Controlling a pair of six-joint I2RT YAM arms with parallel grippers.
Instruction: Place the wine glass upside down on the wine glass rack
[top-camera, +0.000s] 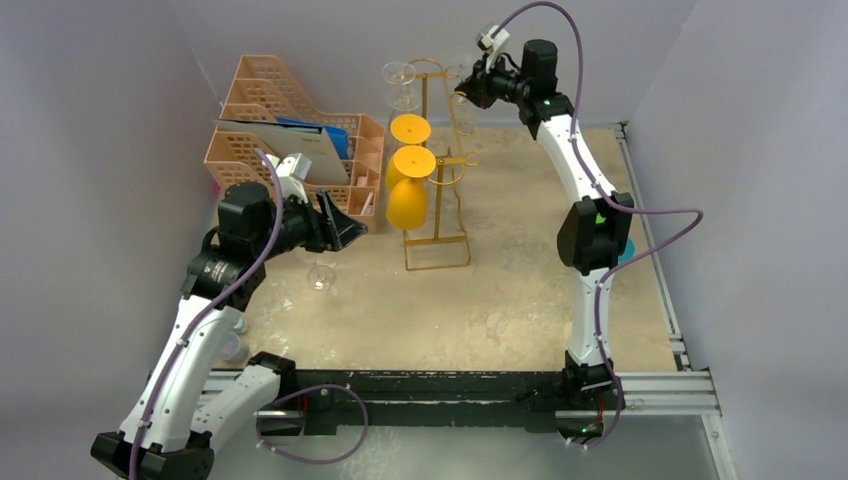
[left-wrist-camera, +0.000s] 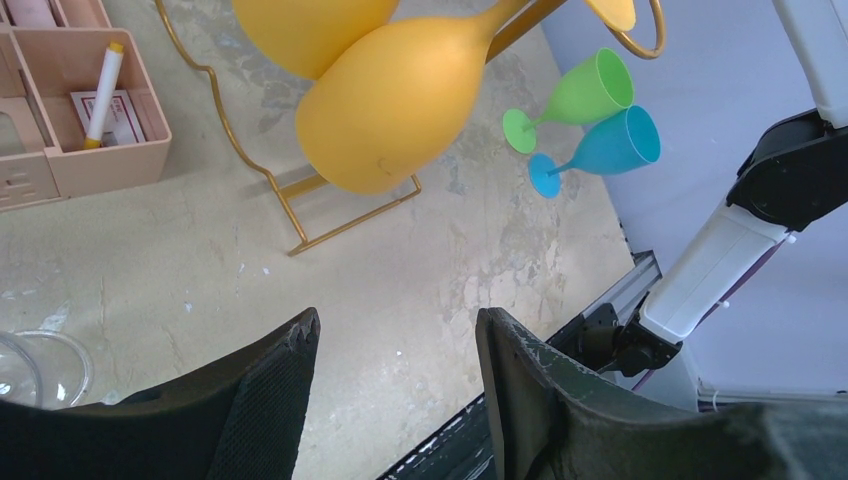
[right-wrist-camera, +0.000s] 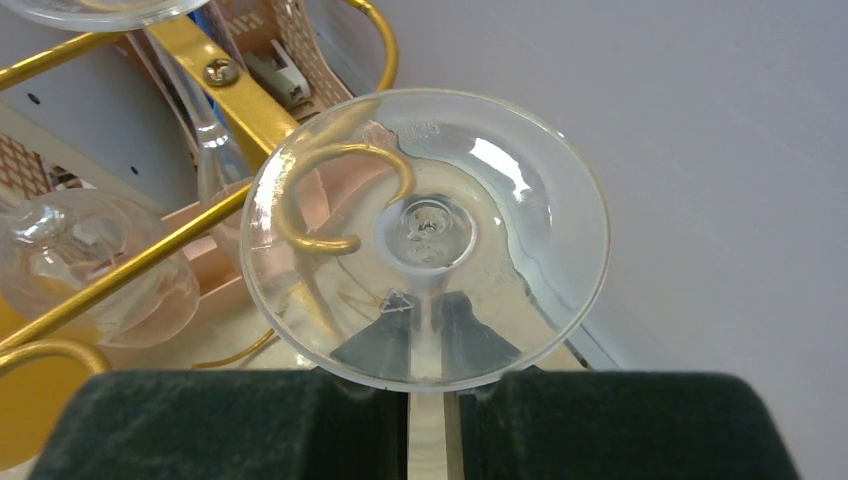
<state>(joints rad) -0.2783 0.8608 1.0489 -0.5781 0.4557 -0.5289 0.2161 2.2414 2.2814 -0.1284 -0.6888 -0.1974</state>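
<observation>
Wine glass (right-wrist-camera: 425, 235), clear and foot-up, was pinched by its stem in the nearly closed right gripper (right-wrist-camera: 432, 395), high at the far right side of the wine glass rack (right-wrist-camera: 240, 90), just beside a looped hook. The left gripper (left-wrist-camera: 395, 340) hung open and empty over the table (left-wrist-camera: 420, 270).

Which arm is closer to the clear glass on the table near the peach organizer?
Left. The left end effector hovers open close beside the glass; the right end effector is up at the rack's far end, gripping another glass.
</observation>
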